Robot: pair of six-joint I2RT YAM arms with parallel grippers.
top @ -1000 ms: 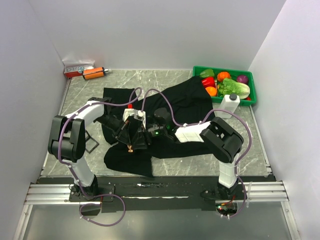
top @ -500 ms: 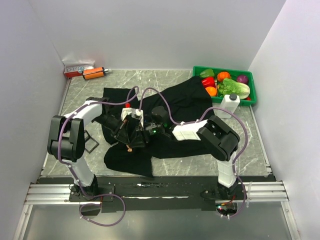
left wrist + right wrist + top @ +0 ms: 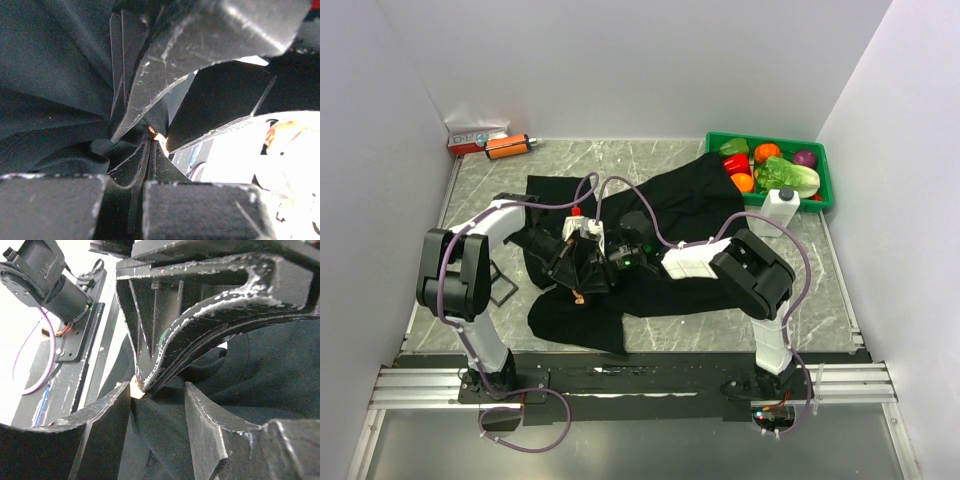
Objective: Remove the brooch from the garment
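Left gripper (image 3: 148,150) nipped shut on the tiny orange-tan brooch (image 3: 156,134), atop a raised fold of the large black cloth garment (image 3: 690,200) on the grey marbled tabletop (image 3: 650,155).
We see the right gripper (image 3: 157,390) narrowly parted astride that fold, just beside the brooch, not clamping. Our worry: the left fingertips seem to catch cloth along with the ornament, so a pull could lift the garment instead of freeing it, with nothing anchoring the fold. The two grippers nearly touch and could collide, knocking the brooch into the folds. Against the top view a second ago, the right arm has slid left towards the left gripper; the brooch has barely shifted.
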